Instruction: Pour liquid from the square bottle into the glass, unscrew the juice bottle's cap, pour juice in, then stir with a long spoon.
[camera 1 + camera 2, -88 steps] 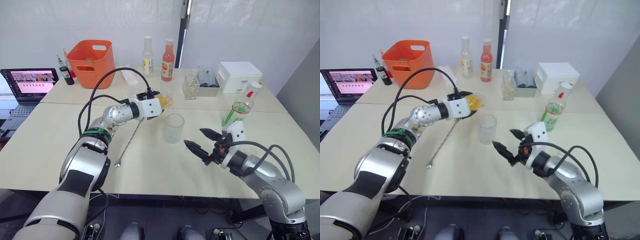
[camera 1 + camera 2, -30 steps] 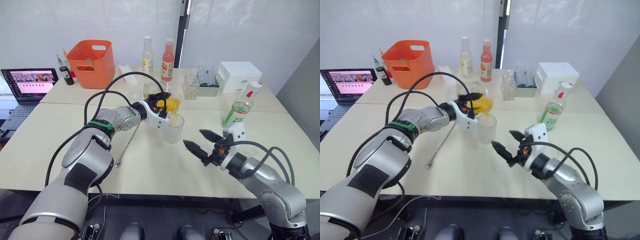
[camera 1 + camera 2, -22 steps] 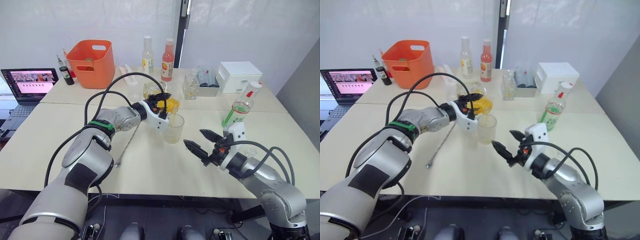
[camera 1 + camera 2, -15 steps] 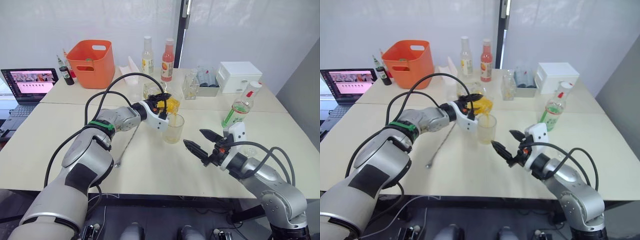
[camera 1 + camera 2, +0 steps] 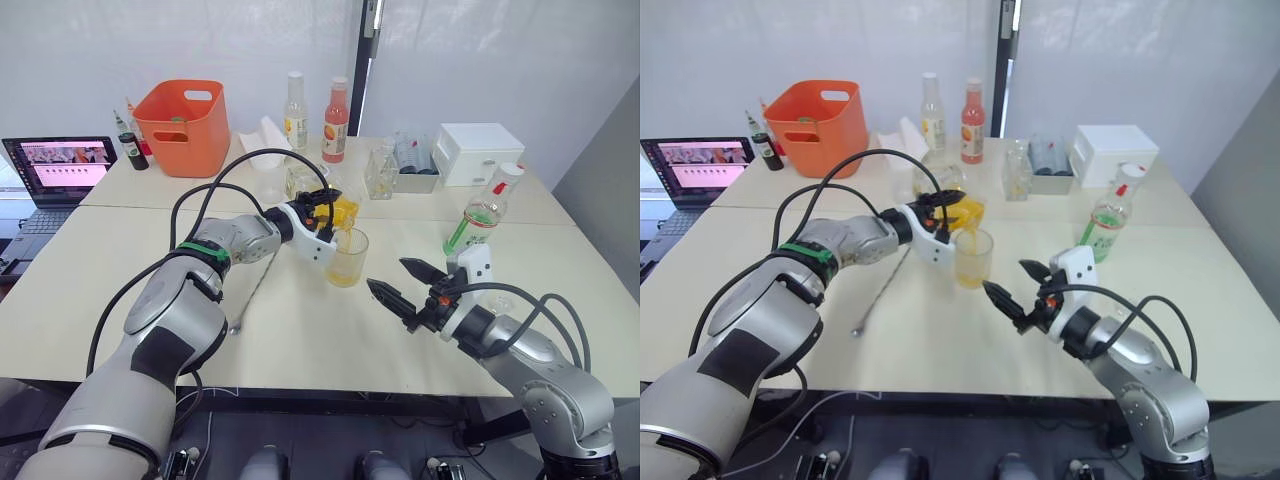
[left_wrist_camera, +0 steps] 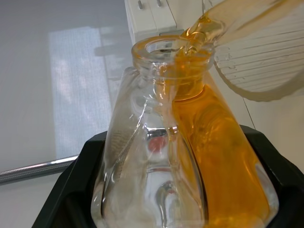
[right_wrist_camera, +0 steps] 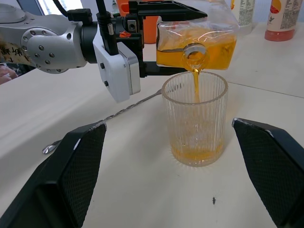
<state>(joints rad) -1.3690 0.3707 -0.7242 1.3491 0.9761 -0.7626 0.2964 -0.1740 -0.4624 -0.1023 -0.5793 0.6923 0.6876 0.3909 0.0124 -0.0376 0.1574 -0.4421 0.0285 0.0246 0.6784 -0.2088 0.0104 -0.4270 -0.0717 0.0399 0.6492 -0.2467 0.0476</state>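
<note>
My left gripper (image 5: 323,213) is shut on the square bottle (image 5: 341,209), tipped mouth-down over the ribbed glass (image 5: 347,258). A thin orange stream (image 7: 195,84) runs into the glass, which holds a shallow orange layer (image 7: 194,153). The left wrist view shows the bottle (image 6: 190,156) half full, its mouth at the glass rim (image 6: 266,71). To the glass's left, the long spoon (image 5: 255,285) lies on the table. My right gripper (image 5: 388,275) hovers open and empty to the glass's right. A red-orange capped bottle (image 5: 336,120) stands at the back, a green-tinted capped bottle (image 5: 483,212) at the right.
At the back stand an orange basket (image 5: 183,125), a clear yellow-labelled bottle (image 5: 294,112), a tray of glassware (image 5: 410,165) and a white box (image 5: 478,152). An open laptop (image 5: 65,165) sits far left beside small dark bottles (image 5: 130,145).
The left gripper carried the square bottle to the glass and tipped it. Orange liquid now streams in and the level has risen. The right gripper has stayed put.
</note>
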